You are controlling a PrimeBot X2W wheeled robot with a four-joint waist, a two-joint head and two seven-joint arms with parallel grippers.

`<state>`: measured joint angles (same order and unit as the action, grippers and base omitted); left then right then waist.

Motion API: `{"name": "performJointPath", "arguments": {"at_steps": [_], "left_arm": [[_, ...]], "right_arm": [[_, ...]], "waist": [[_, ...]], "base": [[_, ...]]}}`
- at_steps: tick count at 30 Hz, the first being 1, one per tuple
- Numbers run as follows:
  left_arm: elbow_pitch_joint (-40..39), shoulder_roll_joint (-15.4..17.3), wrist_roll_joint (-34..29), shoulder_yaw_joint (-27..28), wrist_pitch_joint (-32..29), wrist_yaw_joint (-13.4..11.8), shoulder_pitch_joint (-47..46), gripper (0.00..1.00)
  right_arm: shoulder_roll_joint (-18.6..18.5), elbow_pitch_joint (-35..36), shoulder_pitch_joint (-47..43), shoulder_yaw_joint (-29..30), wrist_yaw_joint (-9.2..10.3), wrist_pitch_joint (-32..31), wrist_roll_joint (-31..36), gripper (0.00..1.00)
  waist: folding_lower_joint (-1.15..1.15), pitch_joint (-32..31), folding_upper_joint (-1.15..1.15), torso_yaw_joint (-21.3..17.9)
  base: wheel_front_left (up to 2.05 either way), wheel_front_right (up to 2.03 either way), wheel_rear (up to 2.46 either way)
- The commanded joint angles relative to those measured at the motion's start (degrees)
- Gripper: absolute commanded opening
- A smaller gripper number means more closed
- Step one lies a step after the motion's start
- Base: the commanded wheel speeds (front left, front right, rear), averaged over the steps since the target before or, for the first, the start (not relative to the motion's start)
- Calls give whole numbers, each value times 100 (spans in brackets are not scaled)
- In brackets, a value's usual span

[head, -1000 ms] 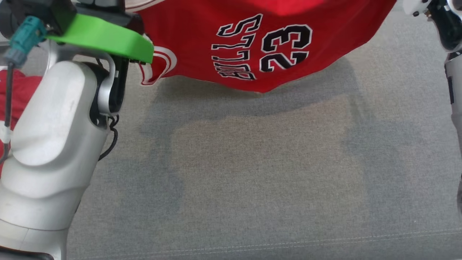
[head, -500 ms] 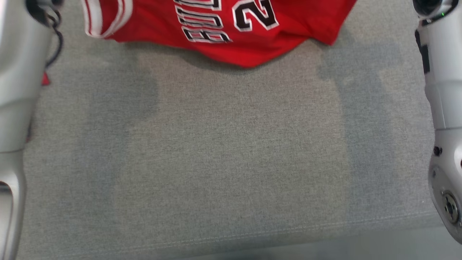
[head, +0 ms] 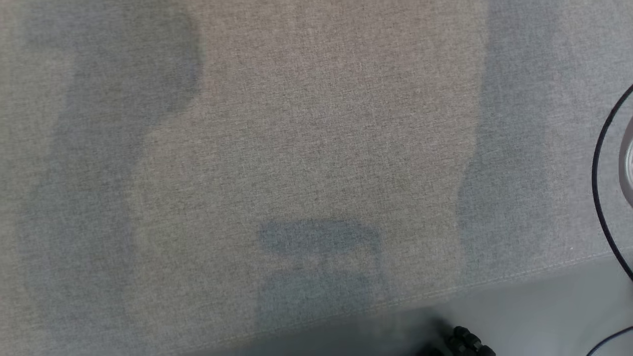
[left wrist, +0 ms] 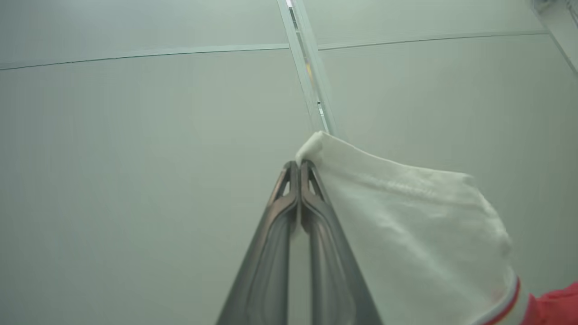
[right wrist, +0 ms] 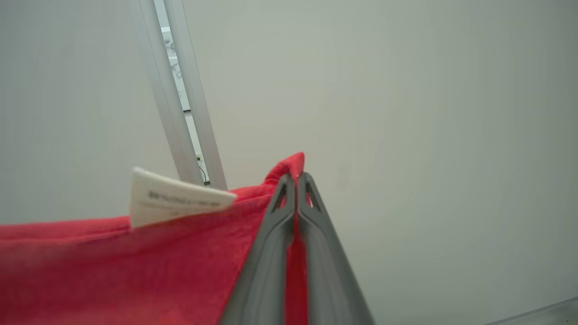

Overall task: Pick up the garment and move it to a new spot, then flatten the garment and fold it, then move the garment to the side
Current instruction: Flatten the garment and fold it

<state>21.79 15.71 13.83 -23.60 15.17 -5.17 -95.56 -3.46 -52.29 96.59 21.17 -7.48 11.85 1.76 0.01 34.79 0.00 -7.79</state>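
Note:
The garment is a red jersey with white trim. In the left wrist view my left gripper (left wrist: 298,165) is shut on a white trimmed part of the garment (left wrist: 420,234), which hangs to the right of the fingers, its red body showing at the lower right corner. In the right wrist view my right gripper (right wrist: 296,177) is shut on a red edge of the garment (right wrist: 135,266), which stretches away to the left with a white care label (right wrist: 176,201) sticking up. Both grippers point up at pale wall panels.
The head view looks down on a grey fabric surface (head: 316,148) with its stitched front edge (head: 544,267) at the lower right. A black cable (head: 601,173) curves along the right side. A pale floor strip (head: 544,316) lies beyond the edge.
The head view has tilted down, so the jersey and both forearms have slid off its top and sides. The surface's front edge now sits higher, and a black cable has come into view.

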Motion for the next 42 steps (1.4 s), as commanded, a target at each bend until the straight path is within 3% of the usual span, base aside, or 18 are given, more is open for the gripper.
{"name": "performJointPath", "arguments": {"at_steps": [1, 5, 8, 11, 18, 26, 32, 42], "left_arm": [[-149, -29, -73, 151, -4, 23, -114, 0], [-803, -218, -343, 500, -5, 46, -198, 0], [-1375, -340, -503, 853, -4, 31, -162, 0], [-1511, -507, -494, 1102, -6, 200, 252, 0], [-1705, -855, -410, 1614, -4, 676, 1249, 0], [-2624, -1138, -264, 2150, -3, 995, 2838, 0], [-3120, -1229, -218, 2195, -3, 1114, 4610, 0], [-3096, -1262, -389, 1801, -14, 942, 7531, 0]], "right_arm": [[85, -208, 149, 17, -2, 146, -84, 0], [40, -326, 720, 57, -2, 329, -217, 0], [48, 484, 692, 42, -2, 326, -308, 0], [57, 1067, 385, 25, -2, 328, -276, 0], [45, 1466, -526, -401, -2, 331, -146, 0], [-155, 2057, -1787, -773, 2, 164, -86, 0], [-578, 2833, -3267, -1237, 3, -999, -464, 0], [-1096, 4215, -5892, -1901, 3, -3813, -1211, 0]], "waist": [[-1, 149, 0, -156], [-1, 293, 0, -223], [-1, 399, 0, -250], [-1, 482, 0, -209], [-1, 591, 0, 54], [-1, 157, 0, 334], [-1, -557, 0, 523], [-1, -1854, 0, 712]], "base": [[0, 0, 0], [0, 0, 0], [0, 0, 0], [0, 0, 0], [0, 0, 0], [0, 0, 0], [0, 0, 0], [0, 0, 0]]}}
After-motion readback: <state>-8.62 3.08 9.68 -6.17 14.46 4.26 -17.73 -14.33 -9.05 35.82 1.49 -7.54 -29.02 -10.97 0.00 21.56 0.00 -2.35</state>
